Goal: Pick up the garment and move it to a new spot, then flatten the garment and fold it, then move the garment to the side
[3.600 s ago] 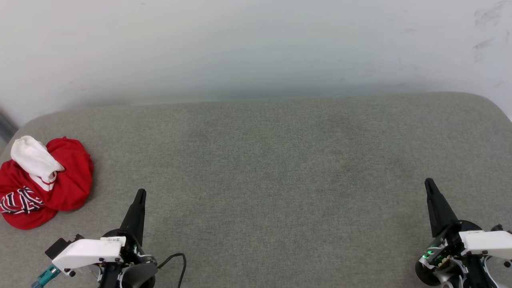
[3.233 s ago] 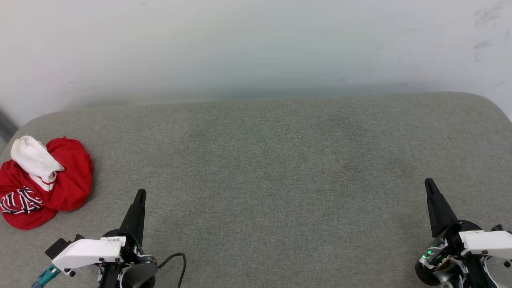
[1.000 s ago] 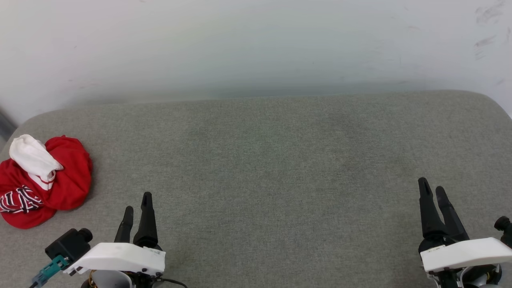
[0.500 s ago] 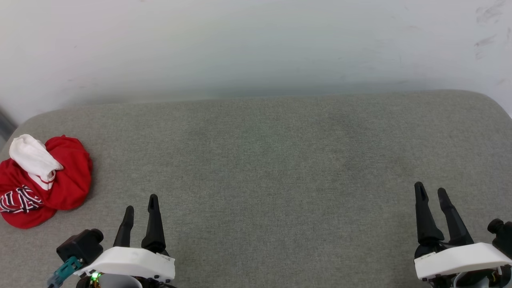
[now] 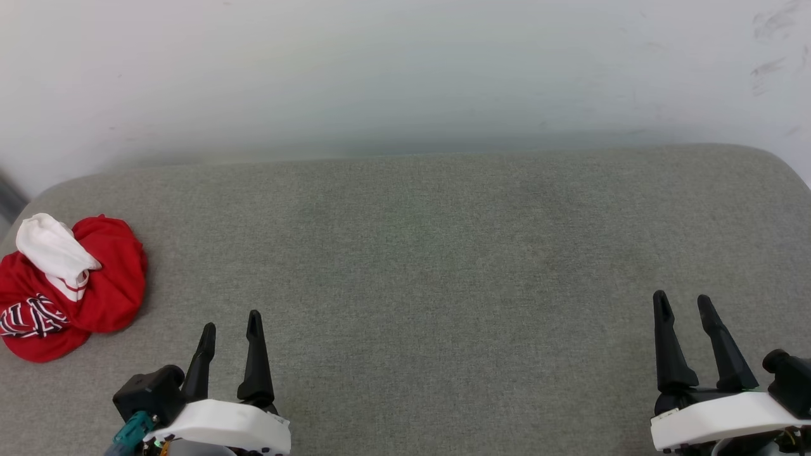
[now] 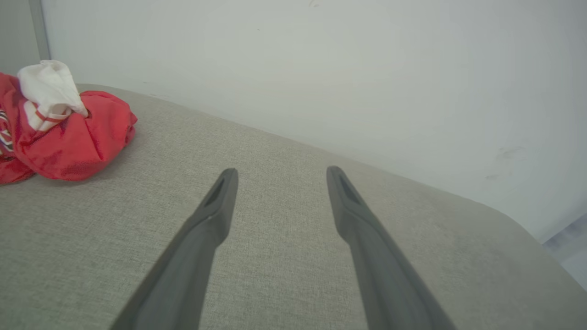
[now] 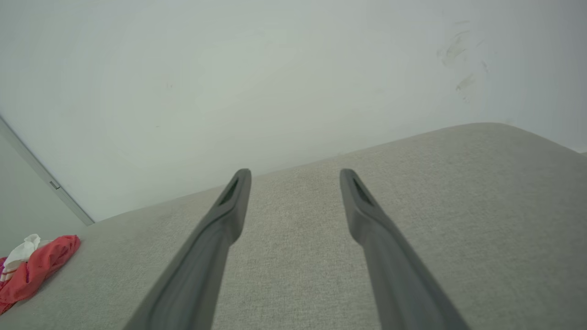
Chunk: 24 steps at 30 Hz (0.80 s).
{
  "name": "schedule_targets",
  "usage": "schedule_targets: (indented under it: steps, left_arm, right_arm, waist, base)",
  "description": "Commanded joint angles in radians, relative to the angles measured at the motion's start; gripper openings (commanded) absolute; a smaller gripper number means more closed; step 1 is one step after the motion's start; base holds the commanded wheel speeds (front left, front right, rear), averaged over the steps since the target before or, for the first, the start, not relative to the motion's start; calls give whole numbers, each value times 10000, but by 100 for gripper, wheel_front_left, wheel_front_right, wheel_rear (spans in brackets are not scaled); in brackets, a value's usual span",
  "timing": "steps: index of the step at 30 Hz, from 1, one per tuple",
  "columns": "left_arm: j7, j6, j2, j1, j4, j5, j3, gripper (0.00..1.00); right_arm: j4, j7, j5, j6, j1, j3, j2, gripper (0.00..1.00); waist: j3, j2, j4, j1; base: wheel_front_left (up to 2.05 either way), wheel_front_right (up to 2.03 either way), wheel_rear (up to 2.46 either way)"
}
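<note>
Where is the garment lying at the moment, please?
In the head view the garment lies crumpled at the left edge of the grey padded surface, left of and beyond the open left tool, which is not touching it.

grey cushion [image 5: 431, 253] bare across middle; garment [image 5: 70, 285] heaped far left.

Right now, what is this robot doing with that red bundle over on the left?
Nothing is held yet. The garment, a red and white shirt, lies crumpled at the left edge of the grey padded surface. The left gripper and right gripper are both open and empty, near the robot and apart from the shirt; the left is nearer to it.
</note>
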Motion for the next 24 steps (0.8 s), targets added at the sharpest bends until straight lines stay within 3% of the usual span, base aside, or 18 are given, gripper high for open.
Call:
schedule_targets:
  steps: [1,24]
  left_arm:
    - [-83,50,66,52,-125,256,-7,100]
    - [-597,-10,-12,318,-35,2211,-140,100]
  right_arm:
    - [-154,-112,-273,0,73,21,-4,100]
    - [-410,-625,-2231,0,348,80,0,100]
  waist:
    - [1,0,2,0]
    - [26,0,12,0]
  base:
    - [0,0,0]
    - [0,0,0]
